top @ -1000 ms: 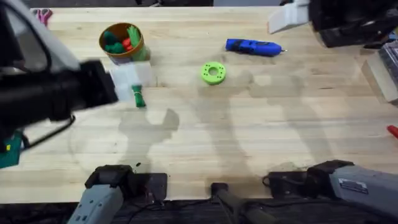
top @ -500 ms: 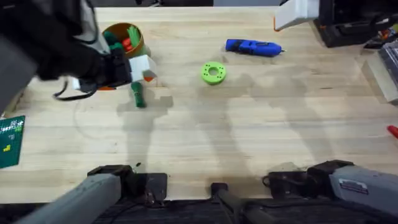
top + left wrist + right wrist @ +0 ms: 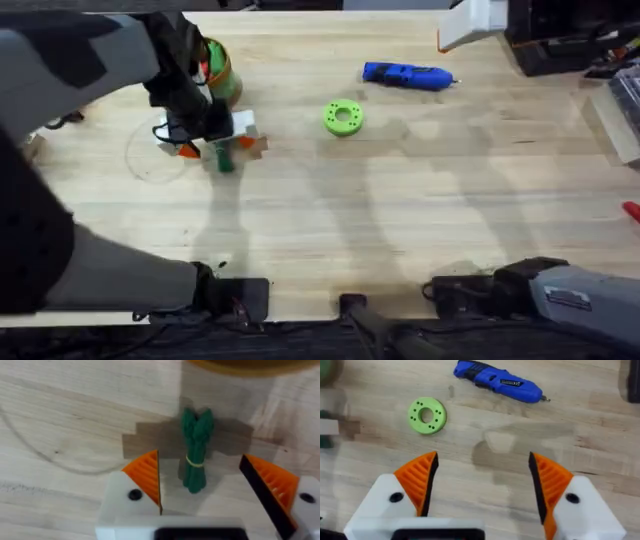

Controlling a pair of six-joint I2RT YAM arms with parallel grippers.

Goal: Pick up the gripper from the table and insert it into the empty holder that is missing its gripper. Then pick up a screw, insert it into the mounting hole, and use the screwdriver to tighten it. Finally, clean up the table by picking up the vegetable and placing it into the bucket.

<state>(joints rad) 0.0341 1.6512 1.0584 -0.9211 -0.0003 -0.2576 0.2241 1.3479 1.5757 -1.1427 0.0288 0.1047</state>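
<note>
The vegetable (image 3: 196,452), a small green asparagus bundle, lies on the table just in front of the bucket (image 3: 218,72). My left gripper (image 3: 205,480) is open and low over it, one orange pad on each side, not touching it. In the overhead view the left gripper (image 3: 220,148) straddles the vegetable (image 3: 222,158). The blue screwdriver (image 3: 405,75) lies at the far middle. My right gripper (image 3: 482,485) hangs open and empty above the table, at the far right (image 3: 470,25). The loose gripper, the holder and the screw are out of view.
A flat green ring (image 3: 343,117) lies between the vegetable and the screwdriver (image 3: 497,381). The left arm partly covers the bucket. A grey box (image 3: 620,115) and a red item (image 3: 632,210) sit at the right edge. Bare wood fills the middle.
My left arm has swung in from the left edge and come down over the vegetable, its fingers now on either side of it. The right arm has barely moved.
</note>
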